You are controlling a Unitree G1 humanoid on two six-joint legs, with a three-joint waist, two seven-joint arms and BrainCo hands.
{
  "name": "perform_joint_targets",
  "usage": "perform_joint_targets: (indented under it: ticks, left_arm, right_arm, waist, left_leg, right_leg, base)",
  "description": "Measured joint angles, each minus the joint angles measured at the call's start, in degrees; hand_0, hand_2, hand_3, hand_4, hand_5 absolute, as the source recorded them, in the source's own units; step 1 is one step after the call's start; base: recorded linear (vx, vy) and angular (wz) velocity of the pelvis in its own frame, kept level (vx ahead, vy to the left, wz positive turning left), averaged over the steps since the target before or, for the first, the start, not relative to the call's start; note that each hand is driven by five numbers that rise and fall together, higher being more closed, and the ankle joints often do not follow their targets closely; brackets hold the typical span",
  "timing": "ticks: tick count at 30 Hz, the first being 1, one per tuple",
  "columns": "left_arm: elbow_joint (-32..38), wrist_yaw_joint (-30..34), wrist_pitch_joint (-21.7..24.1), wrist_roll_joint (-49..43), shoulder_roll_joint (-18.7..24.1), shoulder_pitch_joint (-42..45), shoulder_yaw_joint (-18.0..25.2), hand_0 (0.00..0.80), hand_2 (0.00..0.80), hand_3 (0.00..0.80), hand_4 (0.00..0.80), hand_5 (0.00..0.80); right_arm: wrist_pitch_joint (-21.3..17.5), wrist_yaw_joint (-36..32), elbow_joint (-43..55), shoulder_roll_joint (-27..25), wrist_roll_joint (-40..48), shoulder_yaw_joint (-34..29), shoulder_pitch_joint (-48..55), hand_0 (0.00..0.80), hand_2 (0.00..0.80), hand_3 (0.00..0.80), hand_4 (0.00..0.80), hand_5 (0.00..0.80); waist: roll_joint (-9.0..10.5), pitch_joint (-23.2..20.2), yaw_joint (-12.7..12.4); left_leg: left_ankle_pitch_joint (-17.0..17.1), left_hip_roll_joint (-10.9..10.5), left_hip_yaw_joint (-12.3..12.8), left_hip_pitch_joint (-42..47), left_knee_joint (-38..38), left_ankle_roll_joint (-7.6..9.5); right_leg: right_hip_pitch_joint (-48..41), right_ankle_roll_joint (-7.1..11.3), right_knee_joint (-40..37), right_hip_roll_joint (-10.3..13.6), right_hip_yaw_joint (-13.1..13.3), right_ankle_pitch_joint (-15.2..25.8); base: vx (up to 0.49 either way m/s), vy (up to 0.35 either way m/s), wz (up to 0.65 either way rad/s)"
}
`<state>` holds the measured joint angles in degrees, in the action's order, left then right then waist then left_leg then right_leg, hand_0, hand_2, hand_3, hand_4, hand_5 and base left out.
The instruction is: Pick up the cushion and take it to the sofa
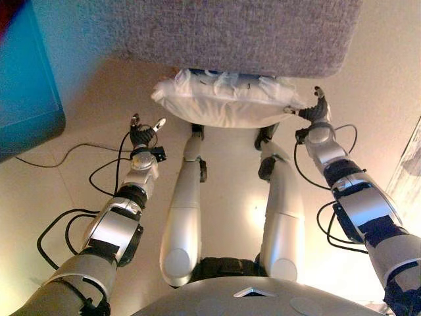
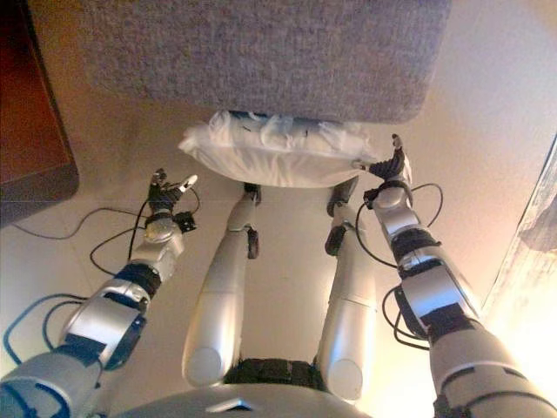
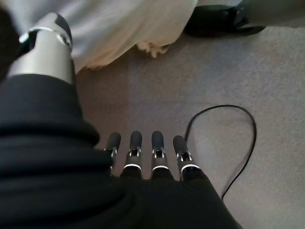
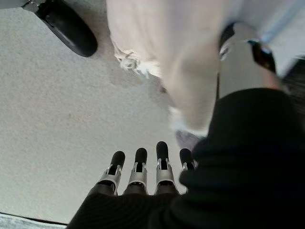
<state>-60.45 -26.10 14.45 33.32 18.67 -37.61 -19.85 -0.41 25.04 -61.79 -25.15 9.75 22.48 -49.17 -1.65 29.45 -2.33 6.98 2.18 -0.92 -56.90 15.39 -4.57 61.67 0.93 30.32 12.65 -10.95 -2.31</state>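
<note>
The white cushion (image 1: 223,102) lies crosswise low against the front edge of the grey sofa (image 1: 237,33), its far side tucked under that edge. My left hand (image 1: 141,135) is open, fingers straight, a short way off the cushion's left corner (image 3: 119,28) and not touching it. My right hand (image 1: 316,108) is at the cushion's right corner. Its fingers (image 4: 138,167) are straight and its thumb lies in front of the cushion's corner (image 4: 181,57). Neither hand is curled round the cushion.
A dark, boxy piece of furniture (image 1: 26,85) stands on the left. A pale panel (image 1: 411,164) runs along the right edge. The pale floor (image 1: 79,178) lies open to both sides of the cushion.
</note>
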Motion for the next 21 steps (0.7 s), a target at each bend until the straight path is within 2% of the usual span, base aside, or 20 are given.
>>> perform_joint_targets:
  ticks: [9,11,18,21]
  left_arm:
    - [0.34,0.47,0.25,-0.08,0.79,-7.72,-1.52,0.000,0.000,0.000,0.000,0.000]
    - [0.07,1.54,0.50,-0.20,2.32,-9.54,-2.63,0.000,0.000,0.000,0.000,0.000]
    - [-0.08,4.16,3.11,-1.79,5.56,-15.41,-5.43,0.000,0.000,0.000,0.000,0.000]
    - [-1.00,4.24,4.15,-5.61,7.39,-18.97,-7.96,0.000,0.000,0.000,0.000,0.000]
  right_arm:
    - [-1.06,-0.16,-1.51,-1.08,-0.08,2.67,-6.04,0.000,0.000,0.000,0.000,0.000]
    - [-1.77,-0.16,-1.53,-1.19,-0.09,3.20,-7.89,0.000,0.000,0.000,0.000,0.000]
    - [-2.17,-0.32,-1.55,-3.23,-0.09,5.52,-12.91,0.000,0.000,0.000,0.000,0.000]
    - [-2.29,-1.03,-2.06,-3.96,-0.06,7.57,-15.56,0.000,0.000,0.000,0.000,0.000]
  waist:
    - [0.33,0.17,0.76]
    - [0.49,0.19,1.45]
    - [0.57,0.19,1.49]
    - [0.57,0.19,1.53]
  left_leg:
    - [-0.43,0.87,-0.36,-10.38,4.66,-0.56]
    - [-0.48,0.83,-0.70,-12.53,5.46,-0.63]
    - [-0.70,0.86,-0.85,-18.57,7.69,-0.78]
    - [-0.89,0.87,-0.90,-21.19,8.14,-0.53]
  right_leg:
    - [9.26,-0.94,2.07,-0.78,0.33,0.66]
    - [11.17,-0.96,2.50,-0.70,0.28,0.70]
    - [16.65,-1.11,3.74,-0.62,0.24,0.89]
    - [19.21,-1.20,4.11,-0.57,0.24,1.01]
  base:
    - [-0.004,0.004,-0.02]
    - [0.000,0.000,0.00]
    - [0.000,0.000,0.00]
    - [0.004,0.015,0.01]
